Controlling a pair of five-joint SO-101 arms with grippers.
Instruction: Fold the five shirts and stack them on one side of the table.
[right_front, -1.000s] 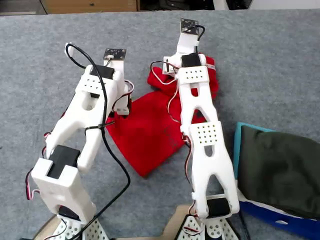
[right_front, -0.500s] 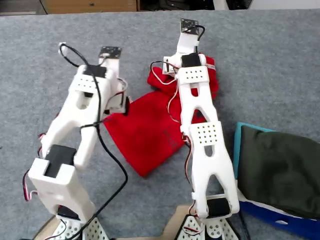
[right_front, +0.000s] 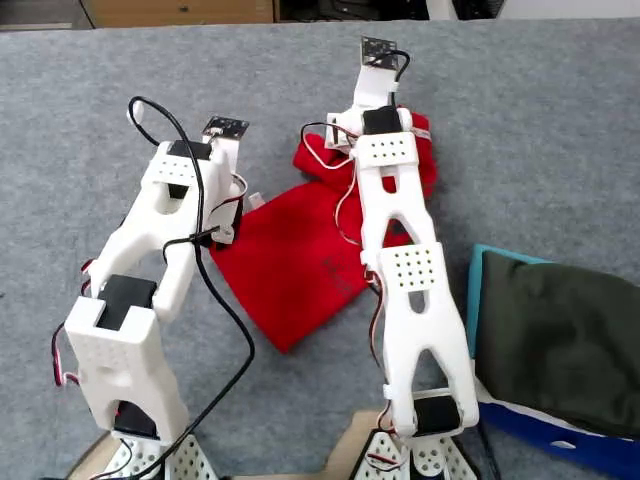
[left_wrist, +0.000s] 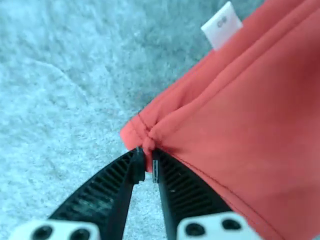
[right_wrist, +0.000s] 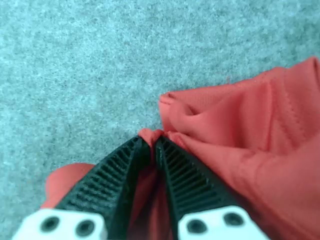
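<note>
One red shirt (right_front: 290, 270) in play, lying crumpled mid-table btwn your two arms. Its far end is bunched up under the right arm (right_front: 400, 250). One white tag (left_wrist: 221, 25) sticks out at its edge by the left arm (right_front: 160, 240).

Your left gripper (left_wrist: 147, 167) is clamped tight on the shirt's hem corner at its left edge, cloth puckered btwn the black fingers. Your right gripper (right_wrist: 152, 145) is pinched closed too, w/ a fold of the red cloth in it at the bunched far end. So that's two grippers, both gripping the same shirt.

Outward: one pile (right_front: 478, 290) sits at the table's right edge, near the right arm's base. One dark green shirt (right_front: 560, 345) lies folded on top. Teal and blue edges and a white strip poke out below it; how many lie under there, you can't tell. The grey table (right_front: 80, 100) runs all round. One black cable (right_front: 190, 170) loops over the left arm.

Vs. half a sec ago: your left arm has pulled in a bit toward its base and swung slightly toward the shirt. The shirt's left edge has shifted w/ it. The tag now lies out in the open in the high view; it was under the wrist before. The right arm hasn't budged, and the pile is the same.
</note>
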